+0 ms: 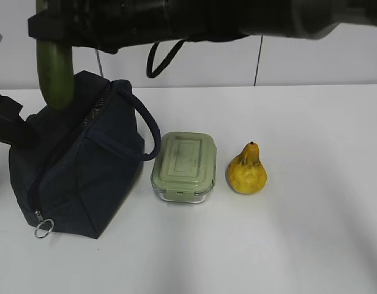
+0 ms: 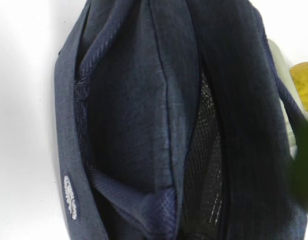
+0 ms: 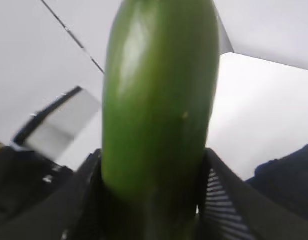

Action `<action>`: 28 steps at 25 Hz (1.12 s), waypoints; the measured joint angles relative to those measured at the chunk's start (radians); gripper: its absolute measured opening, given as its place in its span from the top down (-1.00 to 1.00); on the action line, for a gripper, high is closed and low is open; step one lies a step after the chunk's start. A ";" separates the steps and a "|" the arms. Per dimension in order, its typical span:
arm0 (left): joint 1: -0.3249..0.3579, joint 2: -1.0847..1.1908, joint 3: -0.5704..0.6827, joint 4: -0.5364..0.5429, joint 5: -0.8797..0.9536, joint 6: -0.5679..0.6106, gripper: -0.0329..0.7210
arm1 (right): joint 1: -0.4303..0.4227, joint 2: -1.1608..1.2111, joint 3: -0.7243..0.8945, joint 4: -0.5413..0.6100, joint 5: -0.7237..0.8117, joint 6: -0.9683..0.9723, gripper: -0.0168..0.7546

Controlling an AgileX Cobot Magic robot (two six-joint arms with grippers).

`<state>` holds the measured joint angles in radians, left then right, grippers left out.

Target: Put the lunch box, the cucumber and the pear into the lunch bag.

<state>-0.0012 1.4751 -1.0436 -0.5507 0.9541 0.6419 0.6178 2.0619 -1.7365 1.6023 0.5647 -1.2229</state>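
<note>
Right fingers clamped on cucumber (hanging over lunch bag); left fingers shut at the bag's left side.

The lunch bag is sitting at the left of the table. The lunch box is lying just to its right, with the pear standing just right of that. The cucumber is hanging upright above the bag's back end.
</note>
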 joint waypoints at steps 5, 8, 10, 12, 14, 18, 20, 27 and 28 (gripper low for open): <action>0.000 0.000 0.000 -0.001 0.000 0.000 0.95 | 0.000 0.093 0.000 -0.027 -0.024 -0.073 -0.01; 0.000 0.000 0.000 -0.001 0.000 0.000 0.95 | 0.000 0.103 0.000 -0.116 -0.022 -0.079 -0.03; 0.000 0.000 0.000 -0.001 0.000 0.000 0.95 | 0.000 0.103 0.000 -0.147 -0.015 -0.080 -0.14; 0.000 0.000 0.000 -0.001 -0.002 0.000 0.95 | 0.000 0.103 0.000 -0.164 -0.012 -0.080 -0.39; 0.000 0.000 0.000 -0.001 -0.003 0.000 0.95 | 0.000 0.103 0.000 -0.185 -0.006 -0.081 -0.63; 0.000 0.000 0.000 -0.001 -0.003 0.000 0.95 | -0.002 0.103 0.000 -0.215 0.001 -0.082 -0.67; 0.000 0.000 0.000 -0.001 -0.003 0.000 0.95 | -0.013 0.087 0.000 -0.235 0.003 -0.082 -0.67; 0.000 0.000 0.000 0.001 0.000 0.000 0.95 | -0.135 -0.109 -0.002 -0.476 0.006 0.115 -0.58; 0.000 0.000 0.000 0.001 0.000 0.000 0.95 | -0.160 -0.132 -0.005 -0.578 0.012 0.222 -0.54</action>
<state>-0.0012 1.4751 -1.0436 -0.5500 0.9542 0.6419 0.4577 1.9296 -1.7411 1.0248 0.5767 -1.0005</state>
